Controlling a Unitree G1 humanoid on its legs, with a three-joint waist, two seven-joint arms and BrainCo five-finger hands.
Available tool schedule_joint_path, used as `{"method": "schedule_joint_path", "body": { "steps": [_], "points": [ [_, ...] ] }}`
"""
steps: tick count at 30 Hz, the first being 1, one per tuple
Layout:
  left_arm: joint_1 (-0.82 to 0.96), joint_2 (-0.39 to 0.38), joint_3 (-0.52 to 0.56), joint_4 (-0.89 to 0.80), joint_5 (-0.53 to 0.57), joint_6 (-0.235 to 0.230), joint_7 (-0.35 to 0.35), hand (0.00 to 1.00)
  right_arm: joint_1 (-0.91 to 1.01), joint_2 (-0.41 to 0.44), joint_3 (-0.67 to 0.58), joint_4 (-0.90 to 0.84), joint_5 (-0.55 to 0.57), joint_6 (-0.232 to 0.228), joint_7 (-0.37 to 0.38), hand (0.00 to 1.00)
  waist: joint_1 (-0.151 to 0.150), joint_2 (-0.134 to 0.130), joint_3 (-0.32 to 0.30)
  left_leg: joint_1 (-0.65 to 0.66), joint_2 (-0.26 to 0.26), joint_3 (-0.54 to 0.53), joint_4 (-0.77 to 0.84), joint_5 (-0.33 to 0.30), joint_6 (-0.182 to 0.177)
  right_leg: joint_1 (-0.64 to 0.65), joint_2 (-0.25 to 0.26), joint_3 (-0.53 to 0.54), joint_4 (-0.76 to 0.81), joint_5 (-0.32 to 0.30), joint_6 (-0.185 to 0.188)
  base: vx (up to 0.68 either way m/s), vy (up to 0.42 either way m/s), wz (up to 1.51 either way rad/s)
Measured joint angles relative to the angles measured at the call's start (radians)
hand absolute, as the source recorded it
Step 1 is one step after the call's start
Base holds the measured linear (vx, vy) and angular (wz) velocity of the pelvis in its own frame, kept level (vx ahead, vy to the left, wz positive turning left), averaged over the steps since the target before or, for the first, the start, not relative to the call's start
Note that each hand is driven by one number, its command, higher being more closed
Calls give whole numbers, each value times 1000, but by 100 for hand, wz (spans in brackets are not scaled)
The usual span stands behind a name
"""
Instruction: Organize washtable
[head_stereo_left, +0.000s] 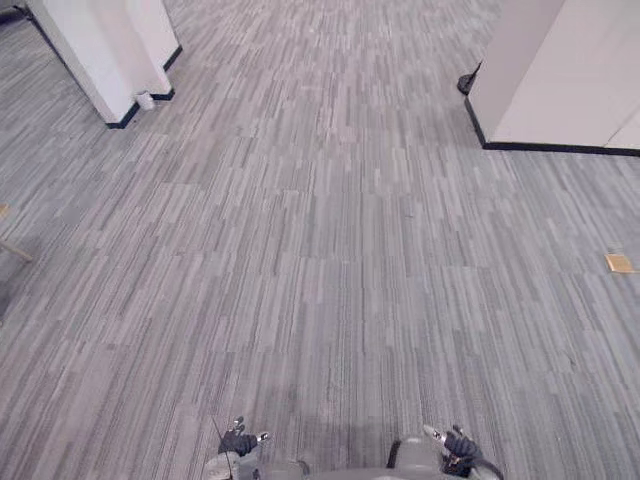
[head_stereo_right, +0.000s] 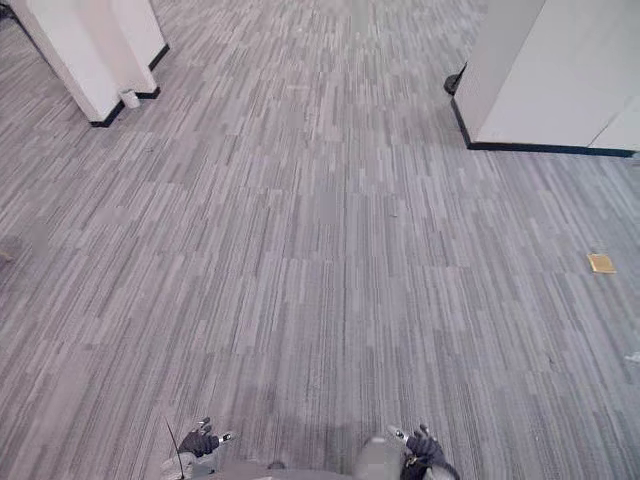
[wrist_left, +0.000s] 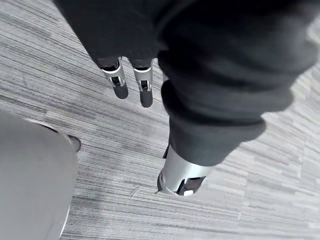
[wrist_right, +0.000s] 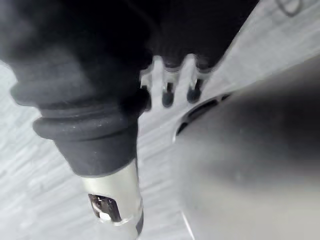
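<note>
1. Hanging low at the near edge of the scene, the left hand (head_stereo_left: 240, 441) and the right hand (head_stereo_left: 458, 452) carry nothing. The left hand's fingers (wrist_left: 119, 82) point loosely down at the floor, thumb apart, released. The right hand's fingers (wrist_right: 167, 94) look just as slack and empty, though they show less crisply.
2. Ahead of both hands runs grey striped carpet (head_stereo_left: 320, 260). On it lies a small tan square (head_stereo_left: 619, 263), flat, off to the right and well apart from either hand.
3. Farther off, a white pillar (head_stereo_left: 95, 50) stands at the far left with a small white object (head_stereo_left: 145, 100) at its base. A white wall (head_stereo_left: 560, 70) closes the far right, with a dark object (head_stereo_left: 468, 82) just beside its corner.
4. Where the washtable stands cannot be told from here, so its direction from the hands, its long axis and the nearer arm all stay open questions. The lane between pillar and wall looks the likely way on — the task reads as barely begun, with walking, not reaching, the step in hand.
</note>
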Motion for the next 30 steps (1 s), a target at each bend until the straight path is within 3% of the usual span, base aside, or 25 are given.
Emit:
{"method": "schedule_joint_path", "body": {
  "steps": [1, 4, 5, 7, 8, 9, 10, 11, 12, 13, 14, 15, 17, 19, 20, 21, 22, 23, 24, 25, 26, 27, 28, 29, 30],
  "points": [
    [-11, 7, -20, 8, 9, 0, -1, 0, -1, -4, 13, -8, 31, -3, -1, 0, -3, 6, -1, 5, 29, -3, 10, -21, -16, -58, 26, -37, -30, -23, -15, 483, -46, -6],
    [-47, -1, -56, 52, 19, 4, -4, 0, -19, -14, 0, -20, 114, -11, -4, 0, -22, 25, 23, 49, 77, -23, -33, -40, -40, -164, 51, -100, -206, 1, -7, 543, -115, 29],
    [-56, -22, -57, 64, 62, 12, -1, 0, -28, -32, -7, -25, 135, -10, -4, 0, -52, 59, 50, 135, 124, -27, -112, -42, -57, -181, 76, -155, -402, 80, -2, 630, -212, 48],
    [-64, -24, -57, 78, 94, 14, -1, 0, -21, -31, -9, -22, 142, -10, -5, 0, -57, 51, 57, 177, 127, -22, -122, -36, -76, -185, 74, -158, -499, 135, -6, 630, -260, 45],
    [-61, -20, -54, 85, 124, 18, -1, 0, -7, -24, -10, -16, 150, -10, -4, 0, -56, 38, 52, 200, 132, -28, -76, -46, -115, -190, 79, -137, -508, 203, -54, 607, -308, 50],
    [-66, -18, -46, 86, 133, 22, -1, 0, -6, -23, -19, -13, 149, -9, -2, 0, -59, 43, 46, 186, 154, -37, 6, -50, -130, -195, 82, -111, -436, 275, -107, 747, -396, 51],
    [-72, -32, -36, 86, 134, 23, -2, 0, -9, -34, -28, -8, 148, -9, 0, 0, -58, 69, 44, 151, 188, -36, 114, -14, -179, -201, 87, -116, -362, 230, -128, 747, -436, 23],
    [-70, -44, -25, 81, 133, 24, -3, 0, -12, -48, -36, -7, 145, -5, -2, 0, -45, 86, 37, 104, 214, -22, 234, 74, -169, -189, 104, -125, -330, 184, -129, 909, -572, -16],
    [-60, -62, 38, 74, 121, 33, -8, 0, -23, -51, -32, -8, 122, 7, -2, 0, -44, 102, 38, 10, 262, 15, 438, 350, -115, -113, 146, -124, -357, 120, -137, 793, -526, -34],
    [-54, -63, 44, 71, 120, 35, -9, 0, -25, -52, -21, -7, 115, 9, -3, 0, -38, 108, 36, -30, 292, 31, 533, 380, -113, -70, 168, -121, -392, 110, -142, 818, -495, -43],
    [-53, -58, 45, 63, 120, 33, -17, 0, -27, -51, -10, -6, 106, 10, -2, 0, -31, 109, 41, -84, 346, 81, 696, 325, -89, 12, 211, -107, -456, 103, -148, 838, -424, -56],
    [-55, -48, 63, 39, 101, 32, -24, 0, -33, -40, 8, 17, 100, 12, -2, 0, -15, 92, 52, -140, 375, 132, 869, 208, -69, 173, 248, -78, -567, 102, -150, 969, -412, -54],
    [-51, -41, 77, 10, 49, 19, -24, 0, -33, -28, 36, 21, 87, 15, -3, 0, -2, 55, 60, -223, 339, 168, 908, 125, -81, 343, 248, -51, -668, 102, -150, 849, -255, -29],
    [-42, -38, 78, -29, -27, -9, -23, 0, -53, -32, 60, 23, 78, 18, -2, 0, 18, 51, 57, -394, 268, 179, 822, 70, -86, 470, 240, -20, -754, 89, -154, 658, -83, -26],
    [-43, -34, 79, -46, -45, -15, -22, 0, -68, -31, 69, 23, 77, 20, -2, 0, 26, 43, 58, -445, 240, 190, 759, 65, -78, 493, 226, -12, -770, 71, -137, 700, -6, -44],
    [-48, -27, 79, -64, -76, -20, -22, 0, -92, -30, 81, 24, 70, 20, -2, 0, 43, 25, 61, -531, 180, 209, 589, 72, -83, 540, 190, -5, -795, 26, -87, 705, 63, -51],
    [-42, -37, 84, -59, -102, -14, -22, 0, -109, -40, 105, 24, 68, 15, -1, 0, 51, 41, 55, -582, 146, 205, 336, 120, -126, 592, 182, 1, -820, 3, -53, 889, 159, -56],
    [-39, -43, 82, -59, -113, -11, -20, 0, -108, -47, 114, 24, 68, 10, -1, 0, 64, 61, 44, -603, 146, 196, 234, 178, -125, 620, 191, 9, -838, -3, -46, 939, 234, -70],
    [-34, -44, 83, -60, -123, -11, -20, 0, -110, -47, 113, 35, 64, 7, -3, 0, 94, 65, 37, -613, 142, 172, 256, 329, -65, 677, 196, 41, -868, -6, -46, 797, 232, -52],
    [-34, -43, 83, -60, -122, -11, -17, 0, -115, -35, 114, 42, 60, 6, -3, 0, 94, 53, 32, -608, 130, 167, 276, 318, 1, 686, 181, 39, -864, 3, -58, 776, 246, -28],
    [-35, -31, 102, -61, -122, -12, -18, 0, -123, -8, 114, 43, 46, 5, 0, 0, 85, 33, 22, -608, 109, 160, 300, 274, 42, 666, 159, 38, -810, 44, -79, 771, 274, 14],
    [-32, -25, 144, -55, -125, -11, -19, 0, -119, 10, 114, 53, 29, 5, 0, 0, 85, -3, 15, -587, 86, 163, 323, 239, 89, 629, 122, 73, -698, 83, -30, 777, 279, 25],
    [-32, -24, 165, -45, -126, -11, -18, 0, -113, 19, 108, 64, 22, 6, 0, 0, 85, -26, 15, -558, 73, 176, 323, 221, 91, 617, 99, 96, -629, 99, -3, 770, 243, 15],
    [-21, -6, 190, -24, -125, -8, -15, 0, -95, 32, 102, 73, 8, 8, 0, 0, 90, -60, 13, -491, 53, 193, 330, 170, 94, 579, 72, 152, -469, 168, 77, 719, 197, 3],
    [5, 9, 195, -1, -125, -4, -14, 0, -81, 42, 100, 73, 6, 8, 3, 0, 81, -67, 5, -427, 54, 194, 327, 115, 90, 521, 73, 203, -287, 263, 145, 682, 170, -2]
  ]
}}
